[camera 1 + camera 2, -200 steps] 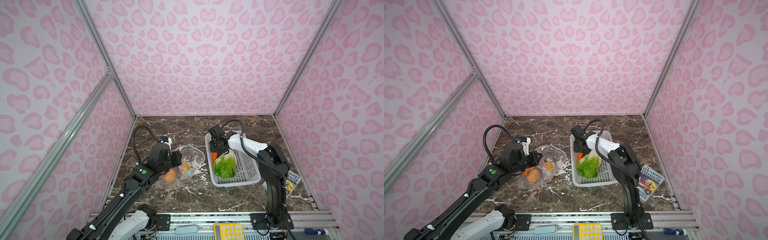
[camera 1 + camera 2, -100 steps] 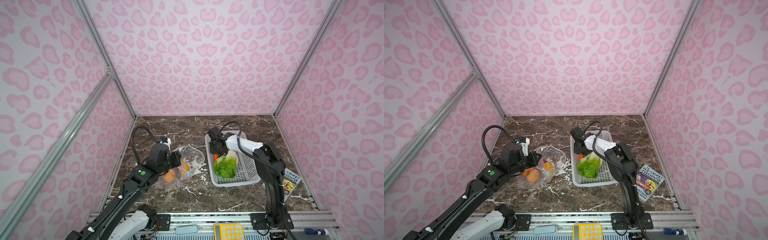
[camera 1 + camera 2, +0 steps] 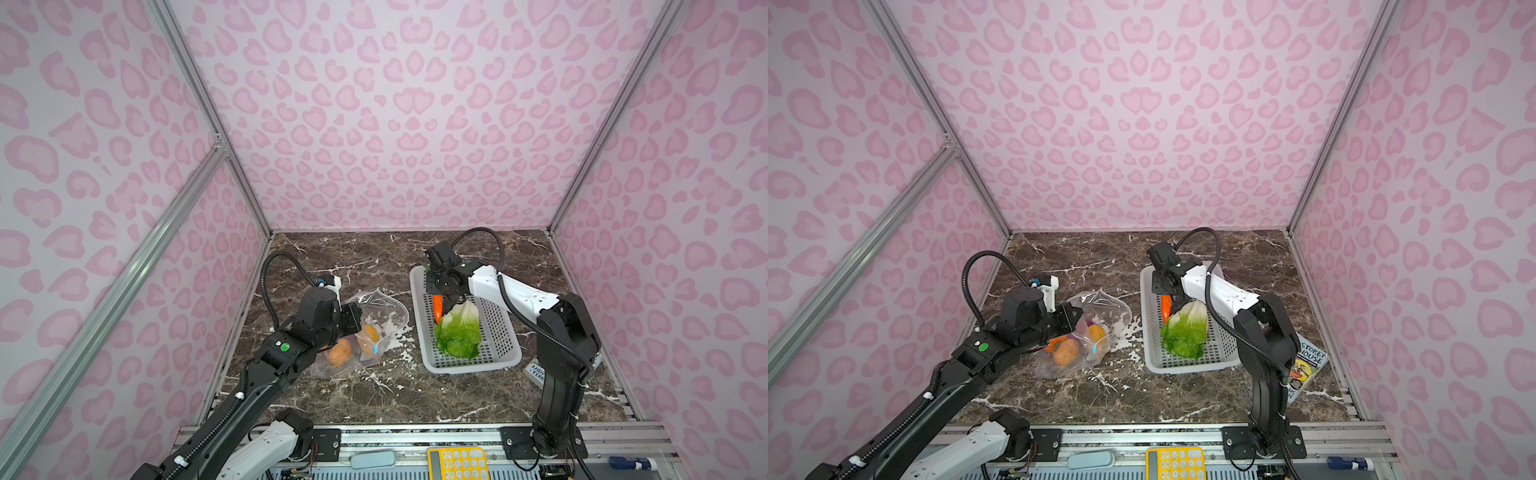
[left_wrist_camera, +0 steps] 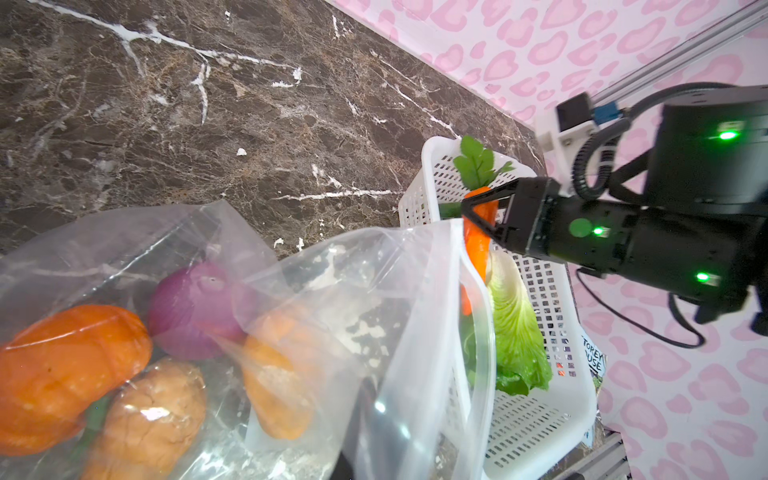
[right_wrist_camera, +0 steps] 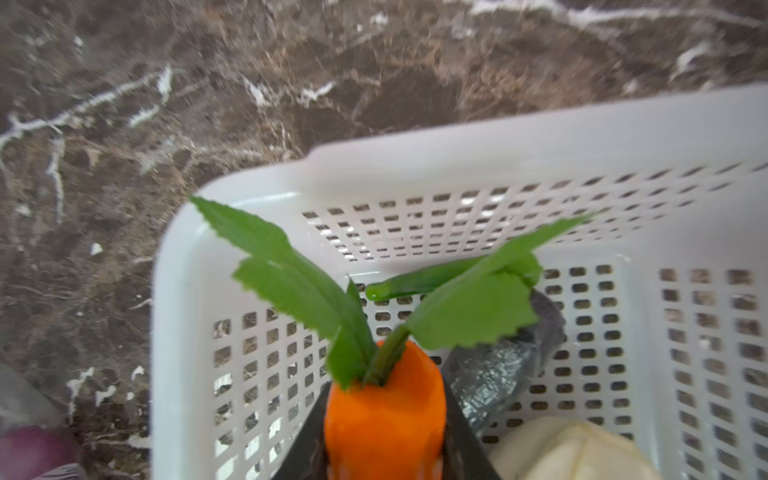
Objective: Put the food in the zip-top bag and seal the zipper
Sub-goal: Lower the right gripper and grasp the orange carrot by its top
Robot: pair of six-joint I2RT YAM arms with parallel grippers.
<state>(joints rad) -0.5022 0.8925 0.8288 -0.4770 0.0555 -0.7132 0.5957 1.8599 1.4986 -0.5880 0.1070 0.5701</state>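
Four pieces of food lie inside the clear bag (image 3: 380,303), left of the bench's (image 3: 374,257) middle: pumpkin (image 4: 62,365), purple onion (image 4: 191,311), a potato and an oval yellow-orange piece. Three remain in the white basket (image 3: 473,365) right of the middle: carrot (image 3: 437,309) and cabbage (image 3: 459,332), touching each other, and a dark eggplant. The right gripper (image 4: 478,214) is closed on the carrot's thick upper end, just below the green leaves, with the body pinched between both jaws and the tip pointing down by the basket's left wall. The left gripper (image 3: 353,318) is fully closed at the bag's left edge; the film hides its jaws in the wrist view, but the raised plastic there suggests it pinches the mouth edge to keep it open toward the basket. The blue zipper tab (image 3: 376,350) hangs low on the bag's front side.

Handling, judged: the carrot looks light, stiff and smooth. Its taper could let it slide downward, so the thick end is the right place to hold. The leaves are floppy and no use as a handle. The cabbage looks soft, broad and light, and is best taken at its pale stalk. The bag film is thin, crinkly and slippery, and the mouth would sag shut if let go. A book (image 3: 1308,365) lies near the bench's front right corner.
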